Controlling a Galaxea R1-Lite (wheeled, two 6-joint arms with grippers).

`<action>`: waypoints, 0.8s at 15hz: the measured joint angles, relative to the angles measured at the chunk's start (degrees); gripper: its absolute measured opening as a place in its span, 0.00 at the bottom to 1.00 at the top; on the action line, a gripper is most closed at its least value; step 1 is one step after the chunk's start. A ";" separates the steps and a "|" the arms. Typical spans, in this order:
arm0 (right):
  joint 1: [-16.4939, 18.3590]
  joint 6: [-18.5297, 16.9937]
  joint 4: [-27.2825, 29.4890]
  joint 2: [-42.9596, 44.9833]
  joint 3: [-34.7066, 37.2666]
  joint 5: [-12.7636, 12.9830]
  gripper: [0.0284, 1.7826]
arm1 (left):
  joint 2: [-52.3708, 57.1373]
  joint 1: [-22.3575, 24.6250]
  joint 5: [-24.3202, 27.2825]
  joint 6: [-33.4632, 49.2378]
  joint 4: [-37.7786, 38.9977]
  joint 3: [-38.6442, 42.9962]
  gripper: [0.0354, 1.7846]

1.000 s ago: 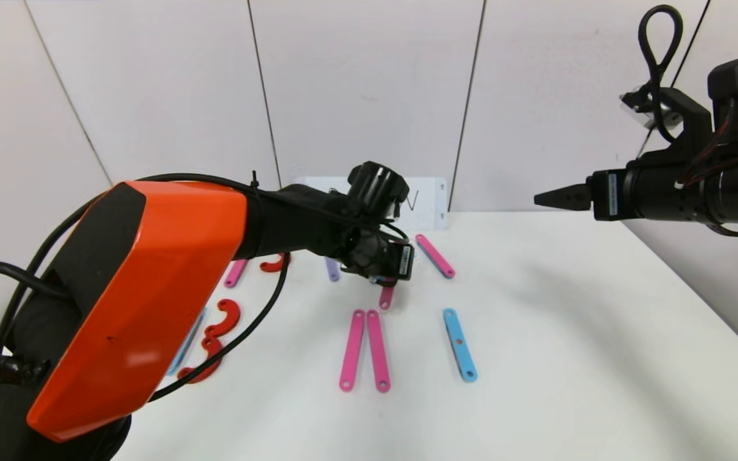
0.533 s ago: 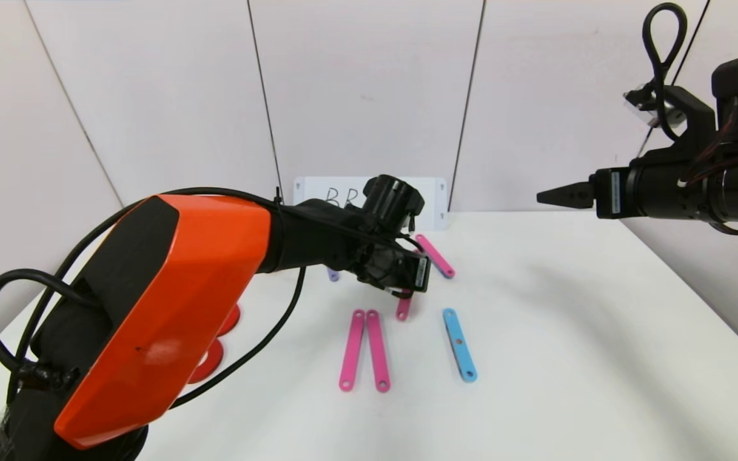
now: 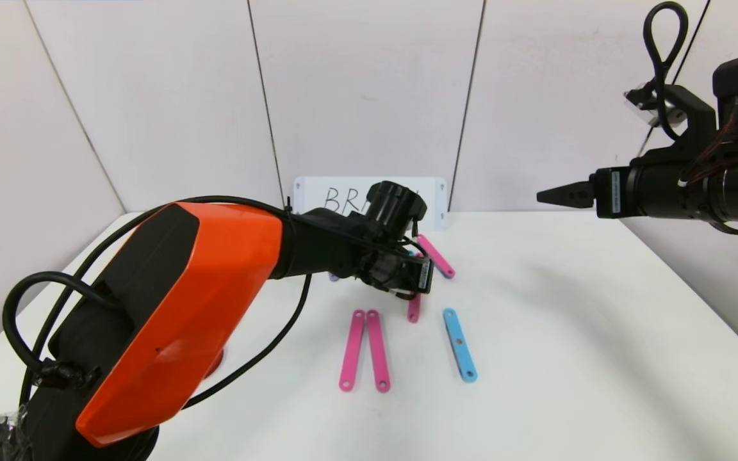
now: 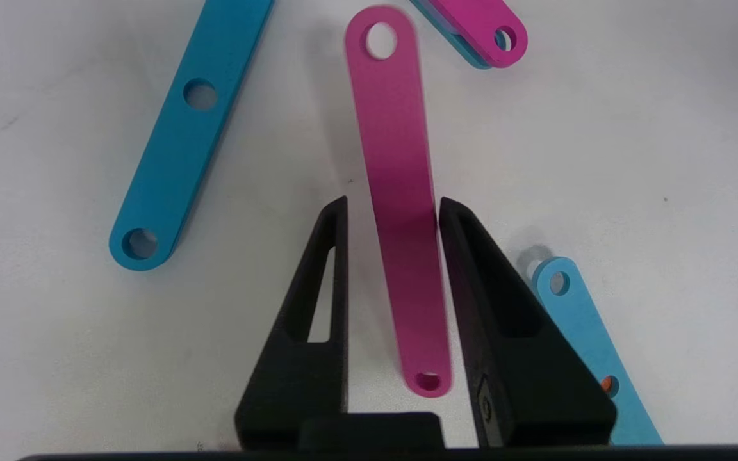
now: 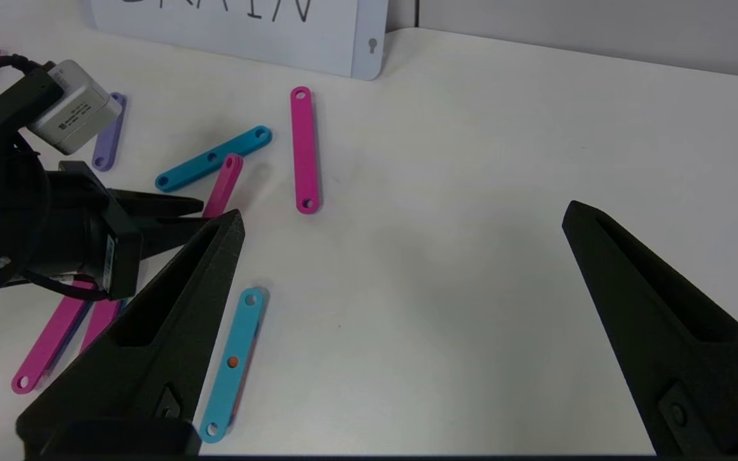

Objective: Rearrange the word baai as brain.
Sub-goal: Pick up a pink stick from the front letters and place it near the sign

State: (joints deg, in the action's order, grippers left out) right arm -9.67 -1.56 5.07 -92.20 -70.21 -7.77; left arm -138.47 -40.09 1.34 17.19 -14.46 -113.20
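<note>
My left gripper [image 3: 416, 293] [image 4: 393, 202] is opening to release a short pink strip [image 4: 401, 192] [image 3: 414, 312] low over the table [image 3: 567, 333], mid-table. A light-blue strip [image 4: 177, 134] and a pink strip lying on a blue one [image 4: 478, 25] [image 3: 436, 256] lie just beyond it. Two long pink strips [image 3: 364, 349] lie side by side nearer me, with a light-blue strip [image 3: 460, 346] [image 5: 233, 358] to their right. The purple strip [image 5: 109, 131] lies behind my left arm. The red curves are almost wholly hidden under that arm. My right gripper [image 3: 539, 197] [image 5: 401, 214] is open and empty, held high at the right.
A white card with handwritten "BRAIN" [image 3: 337, 200] [image 5: 247, 25] leans on the back wall. My orange left arm [image 3: 183, 307] covers the left of the table.
My left gripper has moved right and slightly toward me, carrying the short pink strip with it. More of the card's writing shows. My right arm has barely moved.
</note>
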 joint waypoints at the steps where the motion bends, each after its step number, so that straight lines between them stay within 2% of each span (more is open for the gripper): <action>1: 0.02 0.00 0.00 0.00 0.00 0.02 0.98 | -0.11 -0.06 -0.02 0.01 0.05 0.00 0.39; 4: 0.02 0.00 0.00 0.00 0.00 -0.02 0.98 | -0.26 -0.06 -0.11 0.00 0.07 0.00 0.68; 7: 0.02 -0.04 0.00 0.00 0.00 0.00 0.98 | -0.28 -0.06 -0.13 0.00 0.05 0.00 0.89; 9: 0.11 -0.26 -0.09 0.05 -0.07 -0.02 0.98 | -0.04 -0.11 -0.13 0.11 -0.12 0.00 0.96; 12: 0.74 -0.44 -0.20 0.63 -0.27 -0.26 0.98 | 1.38 -0.06 -0.11 0.39 -0.72 0.11 0.97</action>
State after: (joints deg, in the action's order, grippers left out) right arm -8.92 -2.00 4.88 -91.56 -70.47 -8.02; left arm -137.10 -40.16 1.23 17.58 -15.18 -113.09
